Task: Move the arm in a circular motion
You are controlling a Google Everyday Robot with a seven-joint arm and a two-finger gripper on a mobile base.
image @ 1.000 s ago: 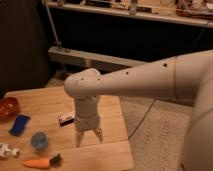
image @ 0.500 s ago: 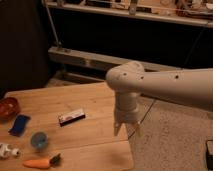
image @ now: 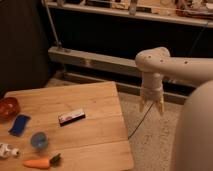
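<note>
My arm (image: 185, 67) ran off the right edge, base unseen; my gripper (image: 151, 107) hung right of the table (image: 100, 131), fingers (image: 142, 105) apart. The left edge cropped the red bowl (image: 7, 106). The shelf clutter (image: 150, 6) was too blurred to name.

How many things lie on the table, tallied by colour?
Blue: 2 (pouch, cup)
Orange: 2 (bowl, carrot)
Dark: 1 (bar)
White: 1 (object)
Total: 6
Claw hangs open right of the table, over floor.
</note>
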